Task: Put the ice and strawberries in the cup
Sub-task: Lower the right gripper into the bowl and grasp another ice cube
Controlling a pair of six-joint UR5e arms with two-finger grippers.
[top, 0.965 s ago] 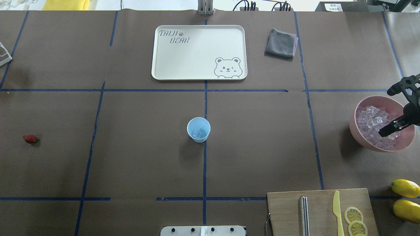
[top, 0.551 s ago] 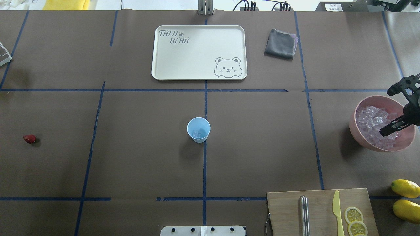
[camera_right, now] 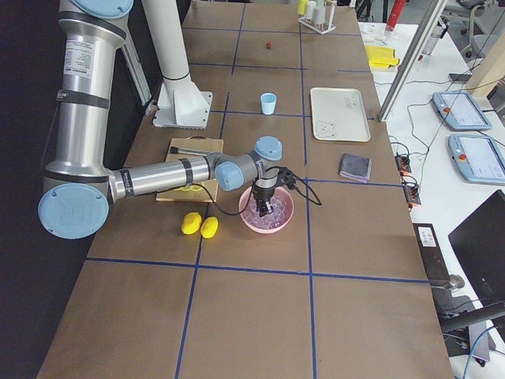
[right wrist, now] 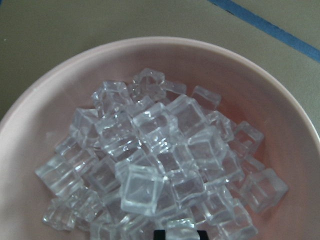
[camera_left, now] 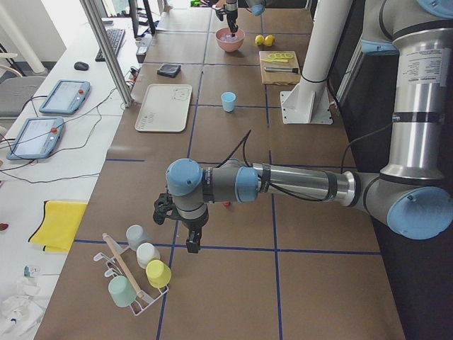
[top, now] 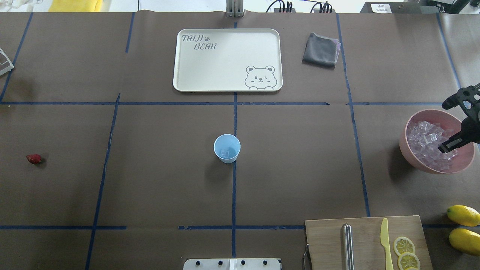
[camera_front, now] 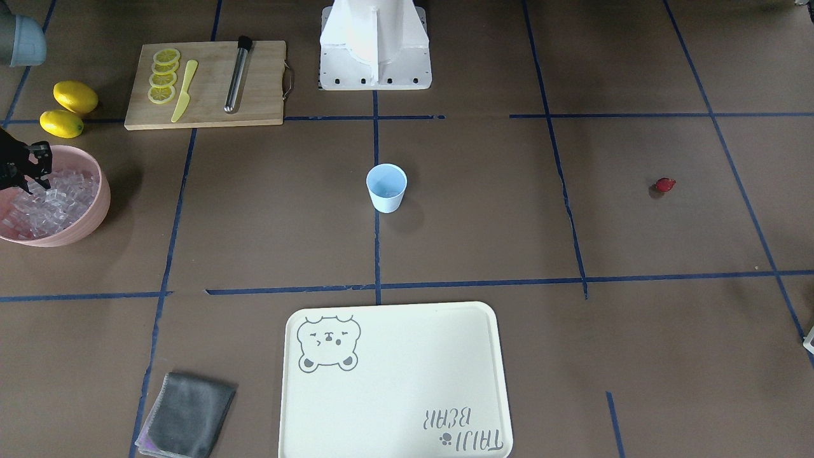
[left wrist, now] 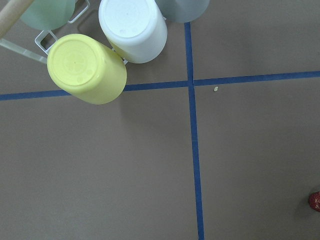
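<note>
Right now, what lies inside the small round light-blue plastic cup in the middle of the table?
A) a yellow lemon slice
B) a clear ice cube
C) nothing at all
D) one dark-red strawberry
B: the overhead view shows a clear ice cube on the bottom of the small light-blue plastic cup, while the dark-red strawberry lies far off to its side.

Legible markings: one printed name.
"TAIJI BEAR", with a paw-print mark, stands in grey on the cream tray (top: 228, 56) at its 10 o'clock corner in the overhead view. The white label (top: 381, 7) beyond the tabletop's 1 o'clock edge is too small to read.
</note>
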